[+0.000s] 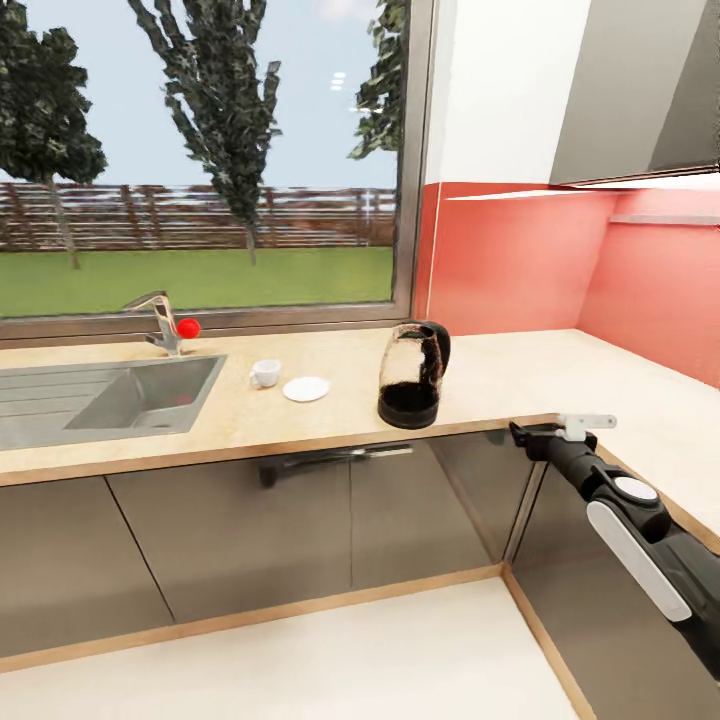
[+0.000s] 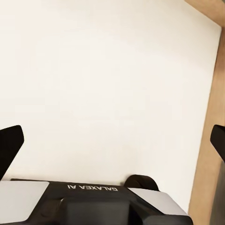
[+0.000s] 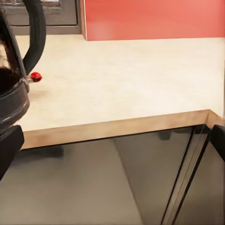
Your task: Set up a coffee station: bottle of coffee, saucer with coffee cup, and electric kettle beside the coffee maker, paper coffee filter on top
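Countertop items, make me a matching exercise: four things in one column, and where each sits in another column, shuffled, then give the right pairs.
Column one:
1. electric kettle
2. coffee cup
3. saucer
4. right gripper

Column two:
A. just right of the sink
B. between cup and kettle
C. at the inner corner of the countertop edge
D. near the front edge, black base down

Pairs: 1-D, 2-A, 3-B, 4-C

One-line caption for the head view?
Electric kettle, coffee cup and saucer on countertop; right gripper at its edge.

electric kettle [image 3: 14, 79]: fully in frame | sink [image 1: 60, 400]: left end cut off
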